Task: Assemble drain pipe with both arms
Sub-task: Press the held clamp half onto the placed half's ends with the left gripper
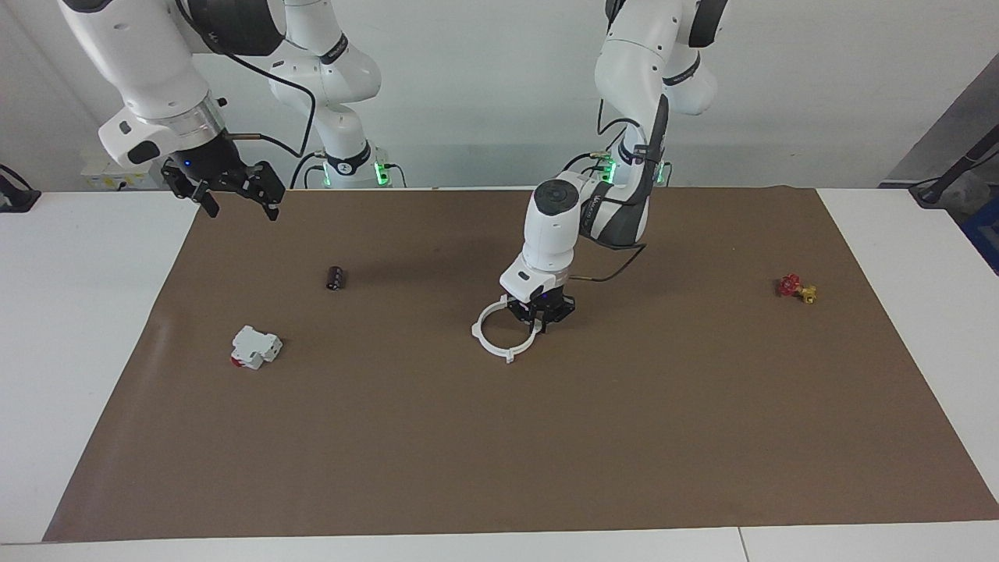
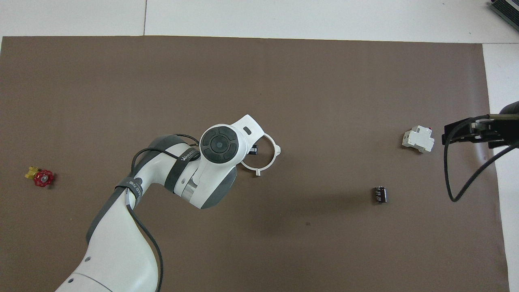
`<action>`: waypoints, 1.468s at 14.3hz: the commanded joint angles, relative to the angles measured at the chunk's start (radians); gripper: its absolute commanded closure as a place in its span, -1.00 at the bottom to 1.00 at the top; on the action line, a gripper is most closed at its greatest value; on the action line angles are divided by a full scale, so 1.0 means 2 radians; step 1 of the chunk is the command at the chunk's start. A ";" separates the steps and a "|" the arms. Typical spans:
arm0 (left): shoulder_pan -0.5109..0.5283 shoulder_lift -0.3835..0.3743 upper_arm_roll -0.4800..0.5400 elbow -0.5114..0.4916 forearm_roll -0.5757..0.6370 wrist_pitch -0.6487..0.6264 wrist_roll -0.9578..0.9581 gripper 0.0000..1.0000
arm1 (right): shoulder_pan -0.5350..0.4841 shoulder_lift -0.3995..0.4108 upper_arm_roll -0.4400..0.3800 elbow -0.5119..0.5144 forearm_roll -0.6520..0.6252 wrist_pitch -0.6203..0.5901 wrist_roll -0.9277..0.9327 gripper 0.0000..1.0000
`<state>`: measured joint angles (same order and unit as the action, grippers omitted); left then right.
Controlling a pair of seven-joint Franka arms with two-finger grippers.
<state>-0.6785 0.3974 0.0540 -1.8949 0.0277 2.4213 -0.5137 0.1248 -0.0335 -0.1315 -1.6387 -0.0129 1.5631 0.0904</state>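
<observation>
The drain pipe [image 1: 490, 352] lies on the brown mat as one joined flat white ring with small nubs, near the mat's middle; it also shows in the overhead view [image 2: 271, 164]. My left gripper [image 1: 538, 318] is down at the ring's rim, on the side toward the left arm's end. From above the left wrist hides most of this gripper [image 2: 253, 150] and part of the ring. My right gripper [image 1: 240, 204] is open and empty, raised over the mat's edge at the right arm's end. It waits there and shows at the overhead view's edge [image 2: 450, 134].
A blocky white part with a red spot [image 1: 255, 346] [image 2: 418, 140] and a small black cylinder [image 1: 336, 278] [image 2: 380, 194] lie toward the right arm's end. A red and yellow valve [image 1: 794, 288] [image 2: 40, 177] lies toward the left arm's end.
</observation>
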 commanded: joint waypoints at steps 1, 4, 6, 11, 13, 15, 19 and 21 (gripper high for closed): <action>-0.003 -0.010 0.004 -0.015 0.011 0.017 -0.009 1.00 | -0.002 -0.001 0.001 0.003 0.000 -0.001 -0.010 -0.99; -0.003 -0.010 0.004 -0.015 0.011 0.017 -0.009 0.74 | -0.002 -0.001 0.000 0.003 0.001 -0.001 -0.010 -1.00; -0.003 -0.010 0.004 -0.015 0.011 0.017 -0.010 0.54 | -0.002 -0.001 0.000 0.003 0.000 -0.001 -0.010 -1.00; -0.003 -0.010 0.004 -0.015 0.011 0.015 -0.010 0.17 | -0.002 -0.001 0.000 0.003 0.000 -0.001 -0.009 -1.00; -0.003 -0.011 0.004 -0.015 0.011 0.015 -0.010 0.15 | -0.002 -0.001 0.000 0.003 0.000 -0.001 -0.010 -0.99; -0.003 -0.010 0.004 -0.014 0.011 0.014 -0.011 0.09 | -0.002 -0.001 0.000 0.003 0.000 -0.001 -0.010 -1.00; -0.004 -0.012 0.006 -0.011 0.011 -0.001 -0.015 -1.00 | -0.002 -0.001 0.000 0.003 0.000 -0.001 -0.010 -1.00; -0.004 -0.031 0.006 -0.011 0.011 -0.045 -0.014 -1.00 | -0.002 -0.001 0.000 0.003 0.000 -0.001 -0.010 -1.00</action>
<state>-0.6782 0.3929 0.0558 -1.8942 0.0277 2.4049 -0.5182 0.1248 -0.0335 -0.1315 -1.6386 -0.0129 1.5631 0.0904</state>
